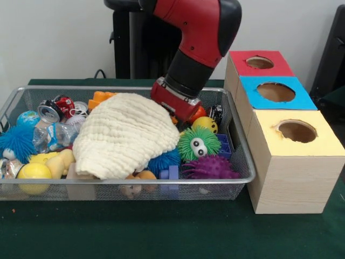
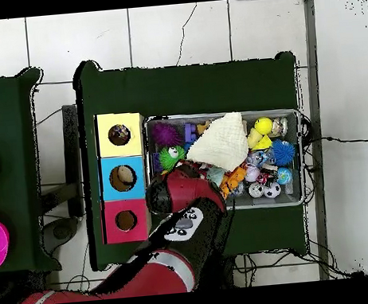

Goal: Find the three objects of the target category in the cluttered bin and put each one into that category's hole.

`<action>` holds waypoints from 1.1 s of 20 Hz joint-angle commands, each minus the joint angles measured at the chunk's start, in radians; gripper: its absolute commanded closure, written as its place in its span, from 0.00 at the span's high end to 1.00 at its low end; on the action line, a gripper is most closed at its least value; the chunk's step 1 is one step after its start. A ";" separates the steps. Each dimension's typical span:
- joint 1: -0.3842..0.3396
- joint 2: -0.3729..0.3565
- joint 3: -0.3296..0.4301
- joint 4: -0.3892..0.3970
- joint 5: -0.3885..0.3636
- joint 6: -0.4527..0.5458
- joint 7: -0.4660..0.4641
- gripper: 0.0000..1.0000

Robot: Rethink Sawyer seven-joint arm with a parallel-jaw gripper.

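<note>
Dark green cloth (image 1: 161, 232) is covering the worktop, with a pale wall rising behind it and white floor tiles showing around it from above.

Nearest the front edge, the bin (image 1: 124, 186) is lying lengthwise and taking up the left and middle of the table. At its front wall a yellow ball (image 1: 33, 174) is sitting at the left end and a purple spiky ball (image 1: 211, 167) at the right end. Just behind that one, a green spiky ball with eyes (image 1: 199, 143) is resting. A large cream knitted cloth (image 1: 125, 135) is draping over the middle of the heap. A blue spiky ball (image 1: 16, 143) and crushed cans (image 1: 56, 107) are lying toward the far left corner.

Along the right edge, three wooden boxes are standing in a row, touching the bin's end. The hole (image 1: 297, 131) is opening in the yellow top (image 1: 323, 141) nearest the front; the blue top (image 1: 276, 92) and red top (image 1: 260, 62) are following behind. Objects are showing inside the yellow and blue boxes' holes.

At the bin's far side, the gripper (image 1: 171, 110) is reaching down behind the cloth's far edge; whether it is released or clenched cannot be told.
</note>
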 commanded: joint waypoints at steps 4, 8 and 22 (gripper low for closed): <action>0.010 0.070 -0.033 0.045 0.057 -0.167 0.198 1.00; 0.114 0.049 -0.175 0.078 0.099 -0.225 0.204 1.00; 0.082 -0.101 -0.161 0.111 0.045 -0.312 0.175 1.00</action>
